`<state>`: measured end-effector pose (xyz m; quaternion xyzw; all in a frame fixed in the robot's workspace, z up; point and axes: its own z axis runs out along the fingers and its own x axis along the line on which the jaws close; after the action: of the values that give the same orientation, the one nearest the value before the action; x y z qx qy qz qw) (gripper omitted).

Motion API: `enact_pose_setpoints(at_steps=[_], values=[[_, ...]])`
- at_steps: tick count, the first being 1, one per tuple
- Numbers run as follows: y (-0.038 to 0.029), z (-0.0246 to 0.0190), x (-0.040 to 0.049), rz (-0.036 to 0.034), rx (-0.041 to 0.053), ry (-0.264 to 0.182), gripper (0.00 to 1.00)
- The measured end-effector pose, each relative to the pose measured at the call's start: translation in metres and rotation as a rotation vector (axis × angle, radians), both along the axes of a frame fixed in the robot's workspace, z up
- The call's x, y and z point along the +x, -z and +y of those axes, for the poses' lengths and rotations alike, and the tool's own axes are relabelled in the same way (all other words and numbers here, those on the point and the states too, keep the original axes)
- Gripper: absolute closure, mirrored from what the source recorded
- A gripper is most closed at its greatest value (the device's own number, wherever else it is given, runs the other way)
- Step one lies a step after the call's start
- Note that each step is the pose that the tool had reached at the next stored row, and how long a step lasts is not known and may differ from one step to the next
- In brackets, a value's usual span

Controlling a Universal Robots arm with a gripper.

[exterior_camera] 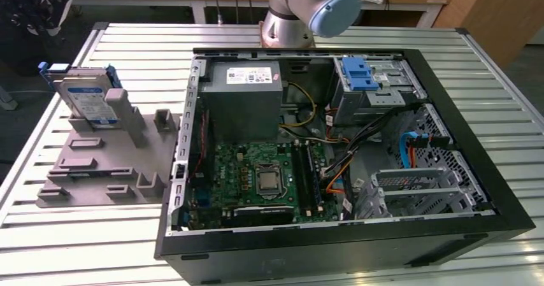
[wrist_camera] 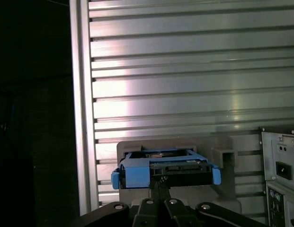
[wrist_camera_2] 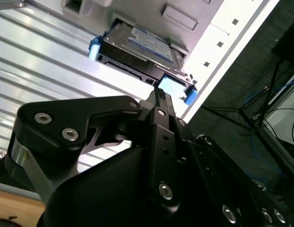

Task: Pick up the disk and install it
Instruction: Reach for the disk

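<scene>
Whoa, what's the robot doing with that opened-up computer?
A robot arm is set to pick up the disk, the silver drive with blue rails. The disk stands upright in a grey holder on the metal table, beside the open computer case, not installed yet. In both wrist views the gripper points at the disk's end, close to it; whether it touches is unclear.

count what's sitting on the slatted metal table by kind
disk: 1
grey holder: 1
open computer case: 1
total: 3
</scene>
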<state>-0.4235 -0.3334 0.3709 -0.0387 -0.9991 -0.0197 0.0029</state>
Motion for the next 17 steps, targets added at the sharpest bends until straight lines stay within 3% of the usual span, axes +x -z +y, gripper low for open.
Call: enact_pose_setpoints(at_steps=[11, 17], values=[[0.0004, 0.0, -0.0007, -0.0001, 0.0, 0.0, 0.89], [0.0003, 0.0001, -0.0057, 0.0, 0.0, 0.0, 0.89]])
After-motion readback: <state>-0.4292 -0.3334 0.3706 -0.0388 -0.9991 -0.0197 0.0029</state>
